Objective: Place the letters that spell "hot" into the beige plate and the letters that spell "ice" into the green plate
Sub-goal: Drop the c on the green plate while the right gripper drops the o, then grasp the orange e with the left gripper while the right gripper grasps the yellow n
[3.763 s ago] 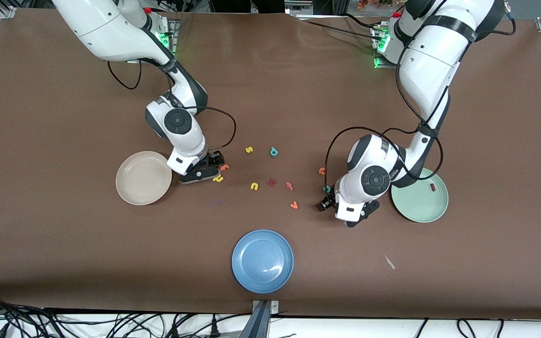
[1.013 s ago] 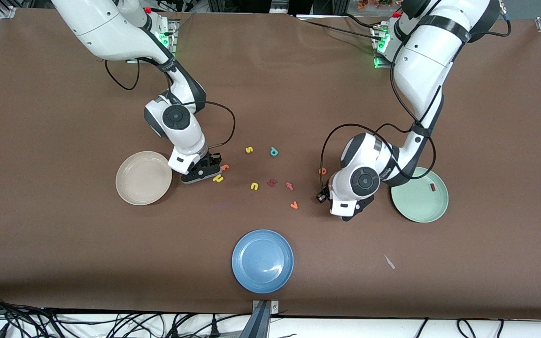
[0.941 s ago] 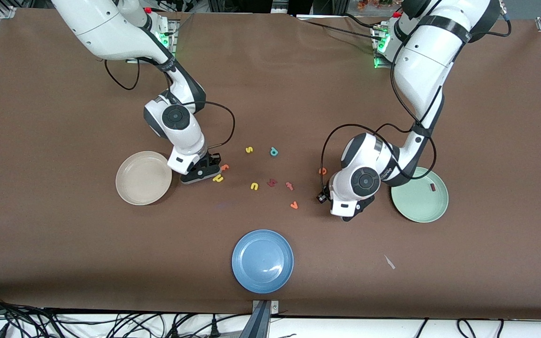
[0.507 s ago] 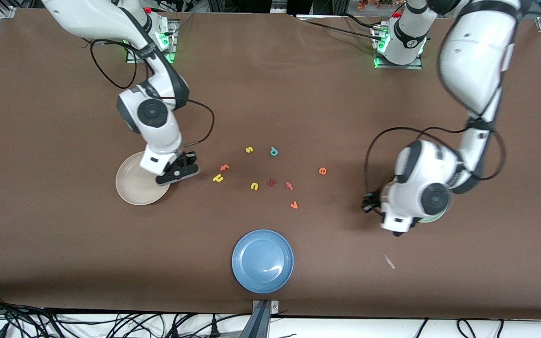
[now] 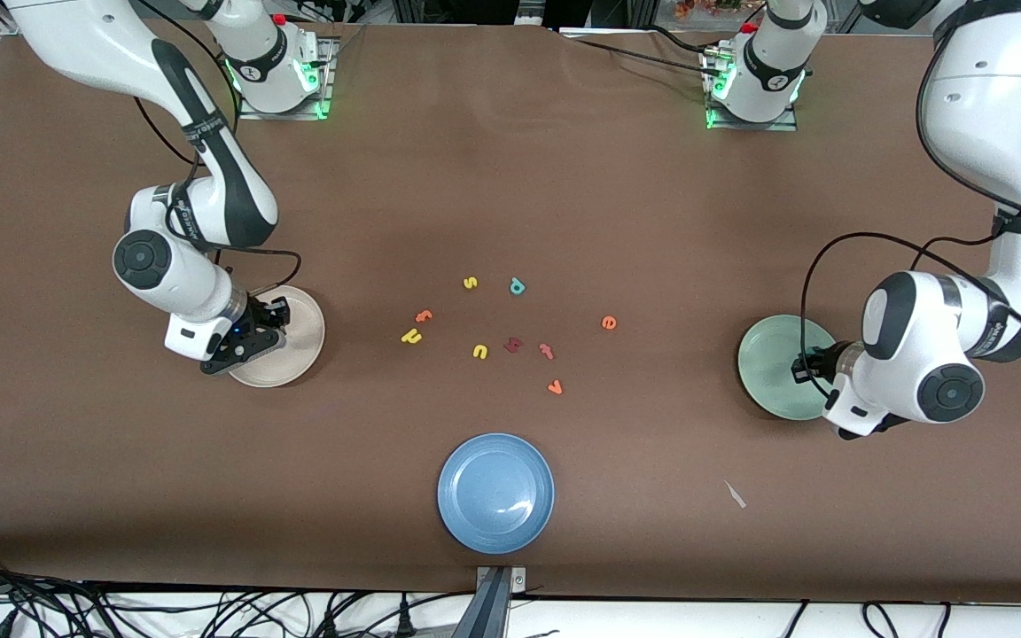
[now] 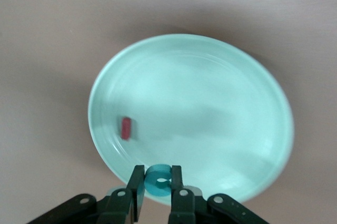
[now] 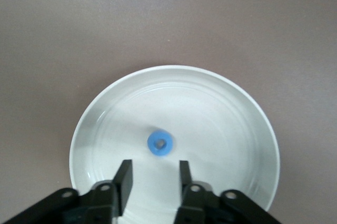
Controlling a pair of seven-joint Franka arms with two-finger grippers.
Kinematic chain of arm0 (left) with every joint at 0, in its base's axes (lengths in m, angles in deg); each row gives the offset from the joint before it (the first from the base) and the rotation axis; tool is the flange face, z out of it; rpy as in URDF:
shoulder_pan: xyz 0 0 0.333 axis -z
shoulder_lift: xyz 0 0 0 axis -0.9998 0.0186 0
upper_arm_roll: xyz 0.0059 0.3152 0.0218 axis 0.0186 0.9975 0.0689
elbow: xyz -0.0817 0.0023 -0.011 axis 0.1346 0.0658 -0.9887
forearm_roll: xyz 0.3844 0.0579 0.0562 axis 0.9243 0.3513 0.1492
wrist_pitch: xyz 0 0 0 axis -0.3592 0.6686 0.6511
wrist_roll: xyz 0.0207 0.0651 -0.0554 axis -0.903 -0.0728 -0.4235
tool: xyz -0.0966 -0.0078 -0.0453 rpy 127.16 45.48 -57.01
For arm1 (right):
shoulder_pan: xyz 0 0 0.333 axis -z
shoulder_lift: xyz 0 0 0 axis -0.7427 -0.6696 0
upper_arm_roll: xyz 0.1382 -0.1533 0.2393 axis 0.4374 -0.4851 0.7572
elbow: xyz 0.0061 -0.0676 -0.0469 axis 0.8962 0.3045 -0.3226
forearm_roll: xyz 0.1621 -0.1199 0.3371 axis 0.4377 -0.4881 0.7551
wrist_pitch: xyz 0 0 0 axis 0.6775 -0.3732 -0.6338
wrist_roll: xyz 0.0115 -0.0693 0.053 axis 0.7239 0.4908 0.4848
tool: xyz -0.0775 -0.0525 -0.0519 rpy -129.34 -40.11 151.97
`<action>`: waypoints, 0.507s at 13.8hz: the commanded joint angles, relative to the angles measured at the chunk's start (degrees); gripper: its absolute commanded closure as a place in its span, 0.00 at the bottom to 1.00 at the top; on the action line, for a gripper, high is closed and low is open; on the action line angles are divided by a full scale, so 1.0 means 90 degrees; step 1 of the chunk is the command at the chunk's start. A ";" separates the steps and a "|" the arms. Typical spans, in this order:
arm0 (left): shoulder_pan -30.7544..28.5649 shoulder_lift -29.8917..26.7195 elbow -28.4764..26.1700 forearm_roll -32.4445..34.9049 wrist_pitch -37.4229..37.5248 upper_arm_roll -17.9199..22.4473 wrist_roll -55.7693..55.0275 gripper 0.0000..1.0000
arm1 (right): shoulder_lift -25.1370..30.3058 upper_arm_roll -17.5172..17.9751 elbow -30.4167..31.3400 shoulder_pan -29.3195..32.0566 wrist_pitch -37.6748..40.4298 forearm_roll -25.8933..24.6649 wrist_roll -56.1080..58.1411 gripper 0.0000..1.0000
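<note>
Right wrist view showed the right hand [image 7: 152,174] spread apart over the beige plate [image 7: 242,182], the blue o [image 7: 159,144] probably just dropped inside. Left hand [image 6: 157,187] pinched the teal c [image 6: 159,180] above the green plate [image 6: 210,118], ready to drop it beside the red i [image 6: 127,127].

I see front camera high, facing bases, whole table [image 5: 564,177]; wrist cameras look down close (each sharing one plate with front).
</note>
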 commanded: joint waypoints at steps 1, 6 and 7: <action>-0.0058 0.0122 0.0005 0.0227 -0.0172 -0.0050 0.0189 0.63 | 0.0063 0.0032 0.0103 -0.0060 -0.0077 0.0211 0.0067 0.25; 0.0020 -0.0228 0.0073 0.0119 -0.0085 -0.0409 -0.0288 0.00 | -0.0053 0.0802 -0.0248 -0.0099 0.0118 -0.0051 -0.1823 0.25; 0.0020 -0.0307 0.0064 0.0061 -0.0036 -0.0672 -0.0696 0.00 | -0.0141 0.0910 -0.0316 -0.0118 0.0128 -0.0246 -0.2263 0.25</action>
